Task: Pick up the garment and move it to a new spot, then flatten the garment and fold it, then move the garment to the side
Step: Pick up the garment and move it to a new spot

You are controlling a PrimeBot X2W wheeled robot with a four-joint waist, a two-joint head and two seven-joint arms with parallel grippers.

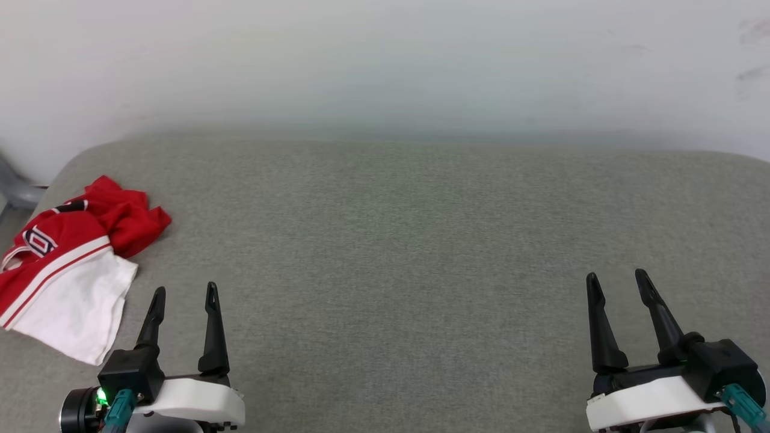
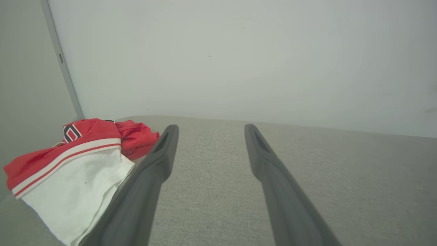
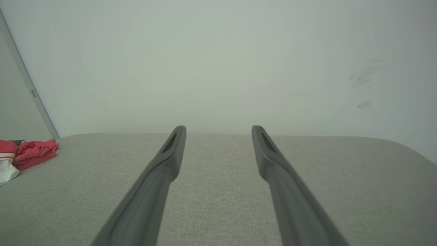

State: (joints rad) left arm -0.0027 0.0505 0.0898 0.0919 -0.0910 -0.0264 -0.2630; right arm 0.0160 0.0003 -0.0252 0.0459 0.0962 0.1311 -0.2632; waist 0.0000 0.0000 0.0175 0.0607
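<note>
Crumpled red jersey T-shirt (image 1: 66, 258), white-sleeved, on grey cloth-covered table's (image 1: 385, 240) left edge; left hand (image 1: 185, 288) and right hand (image 1: 616, 275) released, empty; a shallow pinch there might tip it over the edge.

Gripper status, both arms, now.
Left gripper: open, holding nothing; the shirt lies bunched just to its left.
Right gripper: open, holding nothing, over bare grey cushion.

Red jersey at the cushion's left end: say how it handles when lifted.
The jersey lies bunched in soft folds, so it will probably hang limp from a pinch. It looks like thin cloth, likely light. On the woven grey cushion, a push would probably wrinkle it rather than slide it.
</note>
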